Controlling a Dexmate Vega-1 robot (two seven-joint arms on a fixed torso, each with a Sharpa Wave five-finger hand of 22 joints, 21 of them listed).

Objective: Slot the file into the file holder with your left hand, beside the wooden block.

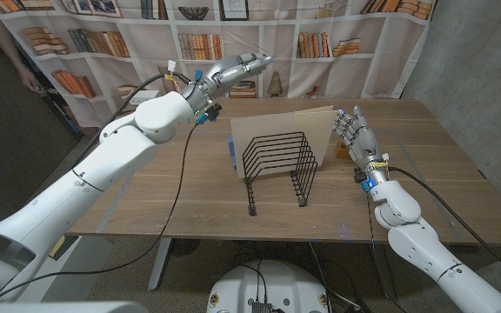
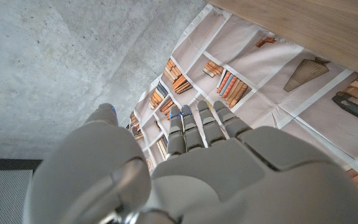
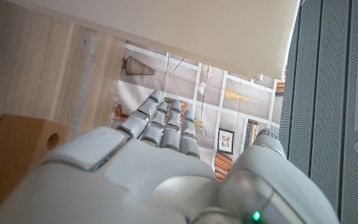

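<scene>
A beige file [image 1: 283,130] stands upright in the rear slots of the black wire file holder [image 1: 277,169] at the table's middle. My left hand [image 1: 233,69] is raised above the table's back middle, away from the file, fingers stretched out and holding nothing; in the left wrist view that hand [image 2: 197,168] points at the backdrop. My right hand [image 1: 356,136] stands upright just right of the file's edge, fingers straight and empty. The wooden block [image 1: 344,149] sits on the table behind it. The right wrist view shows the hand [image 3: 166,168], the block [image 3: 23,149] with its round hole, and the file [image 3: 197,31].
A small blue object [image 1: 232,149] stands at the holder's back left corner. The wooden table [image 1: 163,187] runs wide on both sides of the holder. A bookshelf-print backdrop [image 1: 320,39] hangs behind the far edge.
</scene>
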